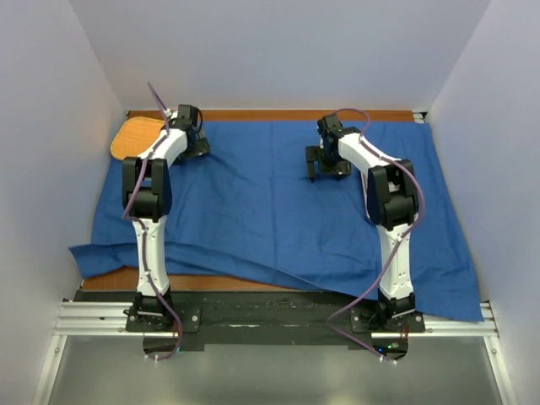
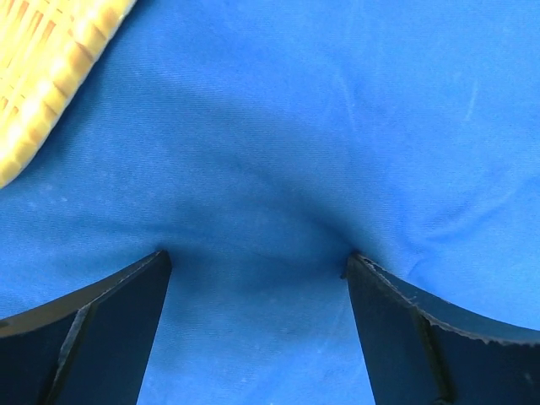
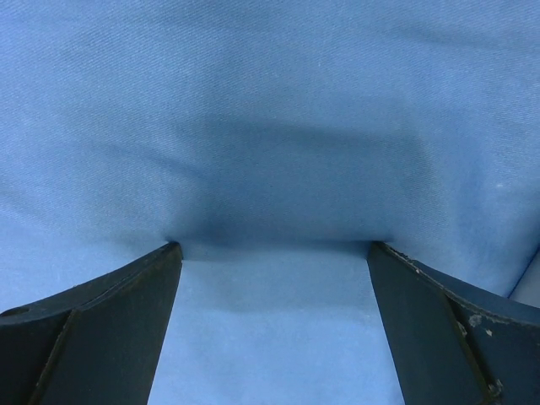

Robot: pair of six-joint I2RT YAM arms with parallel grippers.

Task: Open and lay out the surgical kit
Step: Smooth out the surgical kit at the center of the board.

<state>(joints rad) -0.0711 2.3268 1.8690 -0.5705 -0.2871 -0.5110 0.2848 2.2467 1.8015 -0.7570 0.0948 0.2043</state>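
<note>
The blue cloth wrap (image 1: pixel 270 211) lies spread over most of the table, its near left edge rumpled and folded. My left gripper (image 1: pixel 192 145) is open at the cloth's far left, with both fingertips down on the cloth (image 2: pixel 270 126) and cloth between them (image 2: pixel 257 257). My right gripper (image 1: pixel 326 169) is open at the far middle, fingertips on the cloth (image 3: pixel 270 101). A straight fold line runs between its tips (image 3: pixel 274 246). The steel tray is partly in view beneath my right arm; the scissors, forceps and gauze pack are out of view.
An orange woven mat (image 1: pixel 135 137) lies at the far left corner, on the cloth, just left of my left gripper; it also shows in the left wrist view (image 2: pixel 42 67). The wooden table edge (image 1: pixel 278 114) and white walls bound the far side.
</note>
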